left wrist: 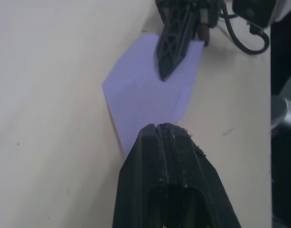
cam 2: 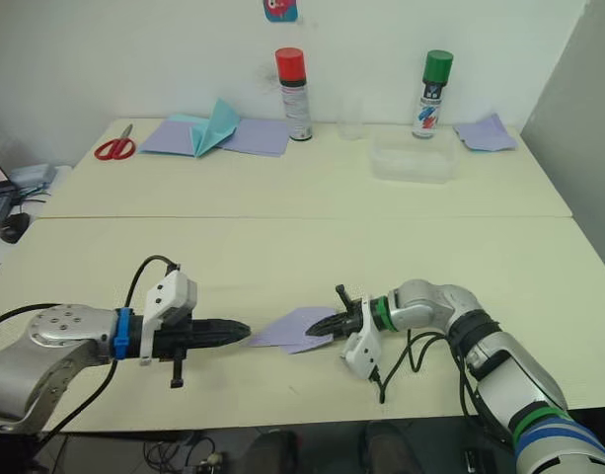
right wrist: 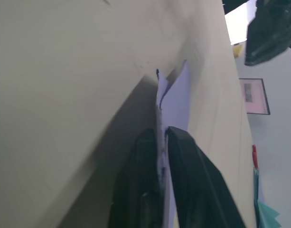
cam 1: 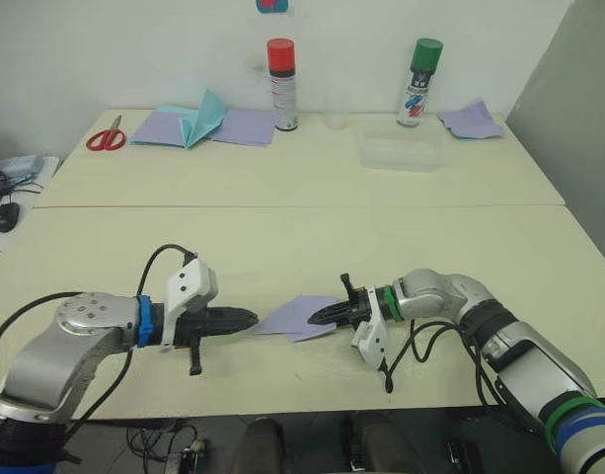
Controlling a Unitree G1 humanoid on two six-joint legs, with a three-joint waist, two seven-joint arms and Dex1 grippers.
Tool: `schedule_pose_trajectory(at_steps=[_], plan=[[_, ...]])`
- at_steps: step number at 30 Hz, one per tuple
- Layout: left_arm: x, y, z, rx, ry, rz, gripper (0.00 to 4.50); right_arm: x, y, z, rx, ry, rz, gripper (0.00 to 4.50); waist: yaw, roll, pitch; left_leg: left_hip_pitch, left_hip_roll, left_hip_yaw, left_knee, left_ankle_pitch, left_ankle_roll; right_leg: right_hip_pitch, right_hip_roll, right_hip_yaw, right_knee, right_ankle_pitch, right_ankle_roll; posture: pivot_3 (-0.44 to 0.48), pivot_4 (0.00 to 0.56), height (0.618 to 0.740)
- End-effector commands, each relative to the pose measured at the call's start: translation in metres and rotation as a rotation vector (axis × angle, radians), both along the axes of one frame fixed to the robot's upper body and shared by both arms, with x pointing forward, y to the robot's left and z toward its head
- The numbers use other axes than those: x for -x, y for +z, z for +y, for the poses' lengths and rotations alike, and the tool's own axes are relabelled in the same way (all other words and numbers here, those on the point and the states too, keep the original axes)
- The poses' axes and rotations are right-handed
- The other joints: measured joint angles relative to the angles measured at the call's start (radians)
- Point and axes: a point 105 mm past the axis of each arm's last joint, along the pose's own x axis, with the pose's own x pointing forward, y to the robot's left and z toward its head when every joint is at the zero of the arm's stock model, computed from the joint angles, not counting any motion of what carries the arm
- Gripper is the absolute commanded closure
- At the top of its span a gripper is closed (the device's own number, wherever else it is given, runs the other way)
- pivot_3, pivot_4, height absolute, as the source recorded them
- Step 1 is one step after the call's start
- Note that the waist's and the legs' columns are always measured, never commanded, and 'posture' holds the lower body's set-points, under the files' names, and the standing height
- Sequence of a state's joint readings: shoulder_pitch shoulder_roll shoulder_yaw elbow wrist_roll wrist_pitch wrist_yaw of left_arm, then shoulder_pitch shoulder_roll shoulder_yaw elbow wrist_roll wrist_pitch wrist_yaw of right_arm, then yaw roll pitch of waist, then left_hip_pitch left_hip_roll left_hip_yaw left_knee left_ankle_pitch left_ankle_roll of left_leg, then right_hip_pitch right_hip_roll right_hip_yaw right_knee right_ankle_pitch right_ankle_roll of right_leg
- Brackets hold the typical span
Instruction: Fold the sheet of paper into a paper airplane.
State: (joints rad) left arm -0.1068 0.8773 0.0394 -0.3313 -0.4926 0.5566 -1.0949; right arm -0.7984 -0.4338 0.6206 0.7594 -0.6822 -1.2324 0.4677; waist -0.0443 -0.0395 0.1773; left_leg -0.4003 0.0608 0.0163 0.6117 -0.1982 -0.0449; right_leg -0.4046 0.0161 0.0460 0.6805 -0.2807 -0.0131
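Two cream tables (cam 1: 302,232) stood pushed together against a white wall, and we worked at the near one. Along the far edge we saw red scissors (cam 1: 106,137), a spread of lavender and teal paper sheets (cam 1: 198,124), a red-capped spray can (cam 1: 281,84), a green-capped spray can (cam 1: 419,81), a clear plastic tray (cam 1: 400,151) and another bit of lavender paper (cam 1: 472,120) at the far right corner.

Our sheet of paper (cam 1: 297,318) lay near the front edge of the near table, between our two arms, already folded into a flat shape with a point toward the left. Our right gripper (cam 1: 320,316) reached in from the right, and its two black fingers pinched the right edge of the paper between them. Our left gripper (cam 1: 249,319) pointed in from the left with its fingers pressed together, the tip above the table near the paper's pointed left end.
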Motion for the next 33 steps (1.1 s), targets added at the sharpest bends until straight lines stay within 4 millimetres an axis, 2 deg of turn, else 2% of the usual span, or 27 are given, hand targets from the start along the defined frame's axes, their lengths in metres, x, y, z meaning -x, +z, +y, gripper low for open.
schedule_pose_trajectory(at_steps=[1, 8, 9, 13, 19, 23, 30, 33], plan=[[-0.011, 0.001, -0.008, 0.002, 0.005, -0.055, 4.50, 0.001, -0.007, -0.006, 0.034, -0.007, 0.014, 2.84, 0.001, 0.000, 0.000, 0.000, 0.000, 0.000, 0.000, 0.000, 0.000, 0.000, 0.000, 0.001, 0.000, 0.001, 0.001, 0.000, 0.150, 0.740], [-0.023, -0.012, -0.028, 0.022, -0.016, -0.067, 4.50, 0.003, -0.002, -0.009, 0.013, -0.008, 0.019, 0.28, 0.011, 0.000, 0.000, 0.000, 0.000, 0.001, 0.000, 0.000, 0.000, 0.000, 0.000, 0.001, 0.001, 0.001, 0.001, 0.000, 0.150, 0.740], [-0.025, -0.015, -0.031, 0.021, -0.015, -0.067, 4.50, 0.003, -0.001, -0.009, 0.012, -0.009, 0.021, 0.03, 0.012, 0.000, 0.000, 0.000, -0.001, 0.001, 0.000, 0.000, 0.000, 0.000, 0.000, 0.001, 0.001, 0.001, 0.001, 0.000, 0.150, 0.740], [-0.020, -0.025, -0.039, 0.014, -0.056, -0.028, 4.50, 0.004, -0.001, -0.011, 0.019, -0.019, 0.026, 0.03, 0.014, -0.001, -0.001, 0.000, -0.001, 0.001, 0.000, 0.000, 0.000, 0.000, 0.000, 0.001, 0.001, 0.001, 0.001, 0.000, 0.150, 0.740], [-0.022, -0.042, -0.036, -0.050, -0.063, -0.022, 4.50, 0.006, -0.001, -0.015, 0.035, -0.032, 0.046, 0.03, 0.014, -0.001, -0.001, 0.000, -0.001, 0.001, 0.000, 0.000, 0.000, 0.000, 0.000, 0.001, 0.001, 0.001, 0.001, 0.000, 0.150, 0.740], [-0.023, -0.052, -0.034, -0.095, -0.064, -0.034, 4.50, 0.013, 0.001, -0.029, 0.096, -0.050, 0.108, 0.03, 0.018, 0.000, -0.001, 0.000, -0.002, 0.001, 0.000, 0.000, 0.000, 0.001, 0.000, 0.001, 0.001, 0.001, 0.001, 0.000, 0.150, 0.740], [-0.015, -0.063, -0.035, -0.114, -0.089, -0.040, 4.50, 0.027, 0.031, -0.057, 0.122, -0.157, 0.273, 0.03, 0.019, 0.000, -0.001, 0.000, -0.005, 0.001, 0.000, 0.000, 0.000, 0.002, -0.004, 0.001, 0.000, 0.001, 0.003, 0.000, 0.150, 0.740], [-0.008, -0.063, -0.036, -0.110, -0.120, -0.052, 4.50, 0.018, 0.050, -0.057, -0.004, -0.319, 0.434, 0.03, 0.018, 0.000, -0.001, 0.001, -0.003, 0.001, 0.001, 0.000, 0.000, 0.002, -0.004, 0.001, 0.001, 0.002, 0.003, 0.000, 0.150, 0.740]])
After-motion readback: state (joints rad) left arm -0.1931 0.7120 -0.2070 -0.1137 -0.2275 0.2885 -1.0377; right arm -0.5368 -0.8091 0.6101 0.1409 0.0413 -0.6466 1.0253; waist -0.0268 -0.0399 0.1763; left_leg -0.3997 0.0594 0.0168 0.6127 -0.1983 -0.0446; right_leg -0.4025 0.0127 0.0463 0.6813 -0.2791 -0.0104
